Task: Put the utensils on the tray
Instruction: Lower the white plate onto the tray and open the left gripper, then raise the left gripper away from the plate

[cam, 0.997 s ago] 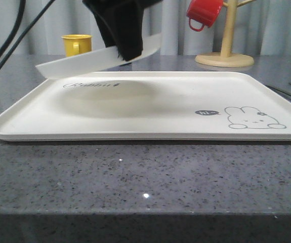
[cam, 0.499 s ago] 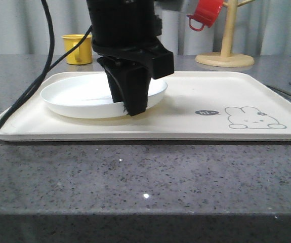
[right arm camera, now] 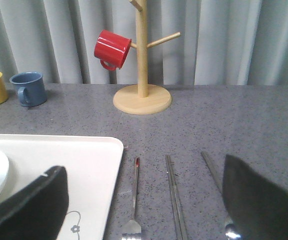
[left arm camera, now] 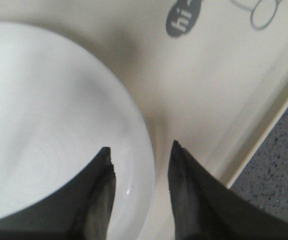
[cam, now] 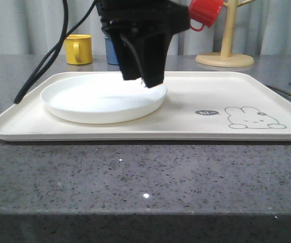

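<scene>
The cream tray [cam: 196,126] lies across the grey table, with a round white plate [cam: 94,101] resting on its left half. My left gripper [cam: 142,81] hangs just above the plate's right rim. In the left wrist view it [left arm camera: 141,147] is open, its fingers standing either side of the plate's rim [left arm camera: 144,165] with gaps. The fork [right arm camera: 134,195], chopsticks [right arm camera: 175,200] and spoon [right arm camera: 214,172] lie side by side on the table, beside the tray's right edge [right arm camera: 108,170]. My right gripper [right arm camera: 144,167] is wide open above them, holding nothing.
A yellow mug [cam: 77,48] and a blue mug [cam: 112,53] stand behind the tray at the back left. A wooden mug tree [cam: 225,55] with a red mug [cam: 204,13] hanging on it stands at the back right. Grey curtains close off the back.
The plate hung tilted in my left gripper above the tray, came down flat onto its left half, and is now let go. The gripper has opened and risen slightly.
</scene>
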You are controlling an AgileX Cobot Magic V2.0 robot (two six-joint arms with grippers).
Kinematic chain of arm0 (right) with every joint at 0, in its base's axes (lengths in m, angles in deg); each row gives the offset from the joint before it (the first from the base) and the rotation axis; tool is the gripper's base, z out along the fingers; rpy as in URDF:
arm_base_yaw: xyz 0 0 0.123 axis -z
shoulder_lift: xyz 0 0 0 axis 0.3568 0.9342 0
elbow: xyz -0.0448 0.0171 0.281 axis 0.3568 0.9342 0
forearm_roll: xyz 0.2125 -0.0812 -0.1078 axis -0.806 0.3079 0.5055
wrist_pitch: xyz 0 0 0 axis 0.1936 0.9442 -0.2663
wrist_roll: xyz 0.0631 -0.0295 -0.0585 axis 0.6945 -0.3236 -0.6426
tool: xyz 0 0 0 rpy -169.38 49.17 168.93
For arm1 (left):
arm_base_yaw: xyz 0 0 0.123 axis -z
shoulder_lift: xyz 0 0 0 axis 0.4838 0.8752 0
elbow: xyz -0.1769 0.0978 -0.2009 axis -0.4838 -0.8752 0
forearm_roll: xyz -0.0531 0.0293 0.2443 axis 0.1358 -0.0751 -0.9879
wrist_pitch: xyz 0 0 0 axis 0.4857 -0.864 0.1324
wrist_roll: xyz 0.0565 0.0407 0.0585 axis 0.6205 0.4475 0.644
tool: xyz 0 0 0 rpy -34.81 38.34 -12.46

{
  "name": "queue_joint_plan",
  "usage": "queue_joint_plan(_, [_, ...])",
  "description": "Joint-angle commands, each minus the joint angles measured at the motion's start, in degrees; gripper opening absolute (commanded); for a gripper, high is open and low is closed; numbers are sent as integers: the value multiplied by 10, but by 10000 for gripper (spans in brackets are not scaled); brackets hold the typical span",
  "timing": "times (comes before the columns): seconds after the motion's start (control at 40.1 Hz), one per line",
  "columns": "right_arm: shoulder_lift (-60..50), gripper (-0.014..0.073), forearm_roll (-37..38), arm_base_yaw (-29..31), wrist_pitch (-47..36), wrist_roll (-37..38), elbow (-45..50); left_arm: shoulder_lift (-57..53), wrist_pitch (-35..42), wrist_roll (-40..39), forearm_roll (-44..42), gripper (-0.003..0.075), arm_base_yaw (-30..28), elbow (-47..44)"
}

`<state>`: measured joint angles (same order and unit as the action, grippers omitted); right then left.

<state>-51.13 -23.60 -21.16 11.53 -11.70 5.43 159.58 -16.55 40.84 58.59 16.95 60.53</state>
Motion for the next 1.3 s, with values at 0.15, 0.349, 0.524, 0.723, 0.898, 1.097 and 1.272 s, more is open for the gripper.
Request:
queue_joint_plan(0.15, [8, 644, 1, 3, -44, -3, -19, -70, -21, -6, -64, -18, -26, 63])
queue_joint_plan(0.349, [8, 644, 1, 3, -44, -3, -19, -113, -21, -17, -58, -18, -124, 61])
queue_joint_plan(0.524, [8, 644, 1, 3, -44, -3, -19, -150, -21, -40, -31, -18, -244, 35])
queue_joint_plan(0.723, [8, 644, 1, 3, -44, -3, -19, -218, 21, -40, 18, -18, -363, -58])
queue_joint_plan(0.898, [8, 644, 1, 3, -44, -3, -19, -314, 132, -40, 32, -18, -425, -196])
queue_joint_plan(1.097, [8, 644, 1, 3, -44, -3, -19, -466, 337, -40, 41, -18, -423, -388])
queue_joint_plan(1.272, [8, 644, 1, 3, -44, -3, -19, -619, 478, -40, 43, -18, -415, -561])
